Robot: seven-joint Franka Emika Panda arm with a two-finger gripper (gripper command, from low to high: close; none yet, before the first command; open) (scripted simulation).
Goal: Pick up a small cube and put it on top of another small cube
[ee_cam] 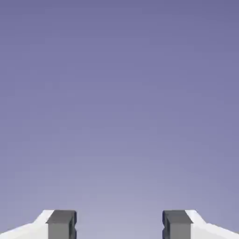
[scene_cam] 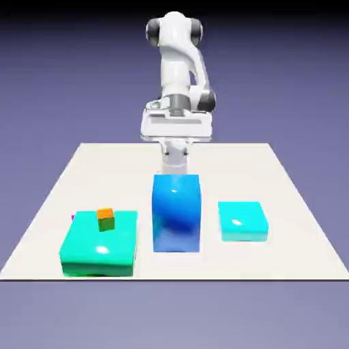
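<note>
A white robot arm (scene_cam: 178, 75) rose at the 12 o'clock edge of a pale bench (scene_cam: 286, 198), set against a plain blue-violet backdrop. Its hand was held high up beyond a tall blue block (scene_cam: 176, 213), which stood near the middle of the bench and hid no part of the hand in the exterior view.

In the hand view the gripper (ee_cam: 119, 225) was spread wide: its two grey fingertips (ee_cam: 61, 224) sat well apart at the 6 o'clock edge of the picture, with nothing between them. Only the blue-violet backdrop filled the rest of that view.

At 9 o'clock from the blue block lay a wide, flat teal block (scene_cam: 99, 243), close beside it but not touching. A tiny orange-and-green cube (scene_cam: 105, 219) stood on top of the teal block, toward its 12 o'clock side, orange above and green below.

The small magenta-pink cube (scene_cam: 73, 218) showed only as a sliver at the teal block's far corner, at about 10 o'clock from that block's centre, mostly hidden behind it. Whether it touched the teal block could not be told.

At 3 o'clock from the blue block sat a smaller, low cyan block (scene_cam: 243, 221), apart from it, resting on the bench
</note>
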